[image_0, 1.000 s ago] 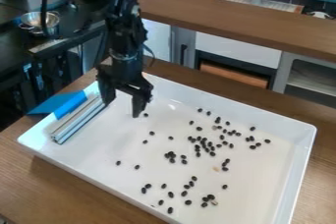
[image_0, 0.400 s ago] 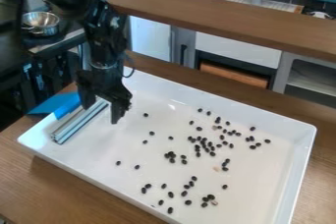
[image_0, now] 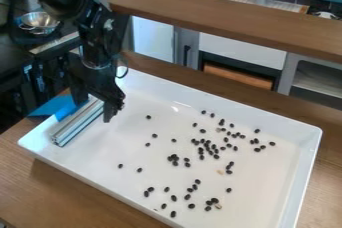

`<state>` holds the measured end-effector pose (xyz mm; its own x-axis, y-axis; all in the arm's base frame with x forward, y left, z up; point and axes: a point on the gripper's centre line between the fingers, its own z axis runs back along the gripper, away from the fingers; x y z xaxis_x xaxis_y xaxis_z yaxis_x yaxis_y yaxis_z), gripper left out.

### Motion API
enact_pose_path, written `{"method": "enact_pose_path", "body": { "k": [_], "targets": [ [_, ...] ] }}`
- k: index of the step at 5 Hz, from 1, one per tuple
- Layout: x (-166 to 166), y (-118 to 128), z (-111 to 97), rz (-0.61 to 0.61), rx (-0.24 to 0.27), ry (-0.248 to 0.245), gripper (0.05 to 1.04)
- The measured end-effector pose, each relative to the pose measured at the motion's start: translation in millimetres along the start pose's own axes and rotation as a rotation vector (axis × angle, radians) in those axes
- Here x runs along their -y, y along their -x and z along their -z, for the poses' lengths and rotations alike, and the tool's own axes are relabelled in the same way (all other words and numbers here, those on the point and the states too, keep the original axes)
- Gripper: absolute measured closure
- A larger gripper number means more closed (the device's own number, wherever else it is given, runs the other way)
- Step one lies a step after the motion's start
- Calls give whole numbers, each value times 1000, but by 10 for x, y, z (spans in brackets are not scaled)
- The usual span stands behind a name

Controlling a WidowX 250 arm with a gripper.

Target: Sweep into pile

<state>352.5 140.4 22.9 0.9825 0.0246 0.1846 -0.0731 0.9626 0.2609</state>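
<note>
Step in hand, apparently: tool pickup. The black two-finger gripper (image_0: 95, 106), jaws spread, is at the far end of the silver ribbed bar (image_0: 77, 123), left in the white rectangular tray (image_0: 127, 144). Small black oval beans (image_0: 212, 147) lie scattered, mostly right. Next: align, then close on the bar.

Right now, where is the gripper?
In the camera view, the gripper hangs at the left end of the tray, by the upper end of the silver bars.
</note>
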Motion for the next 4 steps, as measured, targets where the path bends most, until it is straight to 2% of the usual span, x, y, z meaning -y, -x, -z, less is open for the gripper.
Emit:
{"method": "enact_pose_path", "body": {
  "k": [2, 4],
  "targets": [
    [-43, -19, 43, -14, 14, -26, 83],
    [-64, 35, 103, -23, -11, -23, 83]
  ]
}}
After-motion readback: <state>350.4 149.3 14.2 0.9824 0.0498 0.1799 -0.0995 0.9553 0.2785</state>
